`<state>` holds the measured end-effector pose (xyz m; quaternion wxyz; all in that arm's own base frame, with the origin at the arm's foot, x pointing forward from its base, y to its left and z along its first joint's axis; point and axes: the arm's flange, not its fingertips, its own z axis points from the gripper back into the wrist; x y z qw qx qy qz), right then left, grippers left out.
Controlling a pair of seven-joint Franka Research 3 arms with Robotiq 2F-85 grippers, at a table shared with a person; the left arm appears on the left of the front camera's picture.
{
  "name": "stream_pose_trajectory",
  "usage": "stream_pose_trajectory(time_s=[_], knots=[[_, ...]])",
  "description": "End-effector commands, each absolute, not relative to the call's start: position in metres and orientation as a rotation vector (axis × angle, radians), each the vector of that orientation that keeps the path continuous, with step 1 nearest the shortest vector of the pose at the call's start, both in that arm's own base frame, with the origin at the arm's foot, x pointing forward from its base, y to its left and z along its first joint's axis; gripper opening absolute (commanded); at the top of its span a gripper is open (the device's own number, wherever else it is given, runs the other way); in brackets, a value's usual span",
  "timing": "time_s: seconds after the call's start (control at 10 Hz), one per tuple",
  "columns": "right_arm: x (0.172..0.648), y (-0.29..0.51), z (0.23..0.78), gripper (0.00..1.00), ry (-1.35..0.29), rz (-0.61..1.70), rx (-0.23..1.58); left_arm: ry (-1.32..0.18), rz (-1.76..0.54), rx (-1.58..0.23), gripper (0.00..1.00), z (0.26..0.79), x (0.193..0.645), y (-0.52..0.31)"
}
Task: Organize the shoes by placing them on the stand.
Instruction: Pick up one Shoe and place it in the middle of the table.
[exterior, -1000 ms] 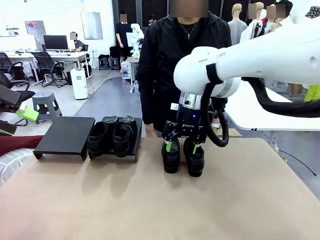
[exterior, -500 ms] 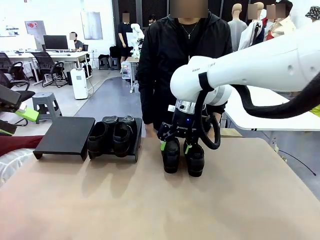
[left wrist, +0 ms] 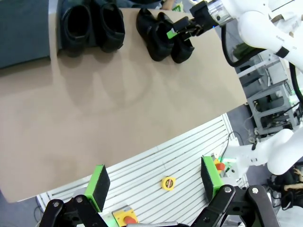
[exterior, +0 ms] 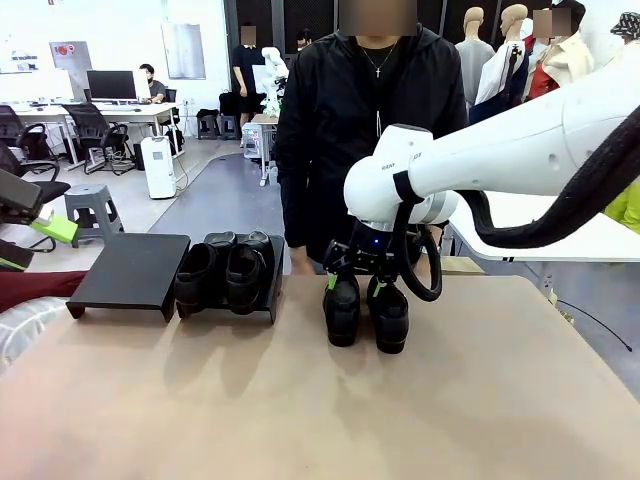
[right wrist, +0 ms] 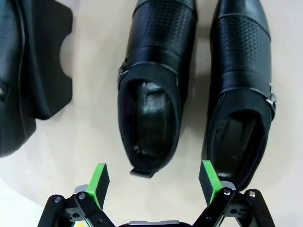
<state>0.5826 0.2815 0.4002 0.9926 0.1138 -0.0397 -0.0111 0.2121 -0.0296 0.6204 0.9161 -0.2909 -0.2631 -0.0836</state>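
Note:
Two higher-cut black shoes (exterior: 342, 310) (exterior: 388, 316) stand side by side on the table in front of the person. My right gripper (exterior: 365, 286) hangs open just over their heels. In the right wrist view the heel of the left shoe (right wrist: 152, 99) lies between the green pads (right wrist: 98, 181), with the other shoe (right wrist: 244, 94) beside it. Two black loafers (exterior: 225, 272) sit on the right half of the black stand (exterior: 130, 270). My left gripper (left wrist: 154, 184) is open and empty, high over the table's near edge, and from there the shoes (left wrist: 163, 35) and loafers (left wrist: 92, 23) show.
The left half of the stand (left wrist: 23, 33) is bare. A person in black (exterior: 365, 130) stands close behind the two shoes at the far edge. The tan tabletop (exterior: 320, 400) is free in front. A ribbed white floor panel (left wrist: 161, 161) lies below the left gripper.
My right arm has swung down and away from the camera, bringing its open gripper lower over the heels of the two shoes. The shoes and stand have not moved.

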Motion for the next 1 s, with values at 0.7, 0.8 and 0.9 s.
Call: stream_pose_trajectory(time_s=[0.7, 0.8, 0.9], knots=[[0.609, 0.291, 0.366, 1.00, -0.114, -0.125, 0.244, -0.545, -0.189, -0.613, 1.00, 0.621, 0.213, -0.027], [0.609, 0.291, 0.366, 1.00, -0.112, -0.125, 0.253, -0.545, -0.189, -0.613, 1.00, 0.621, 0.213, -0.027], [0.609, 0.290, 0.366, 1.00, -0.109, -0.128, 0.264, -0.545, -0.189, -0.613, 1.00, 0.621, 0.213, -0.027]])
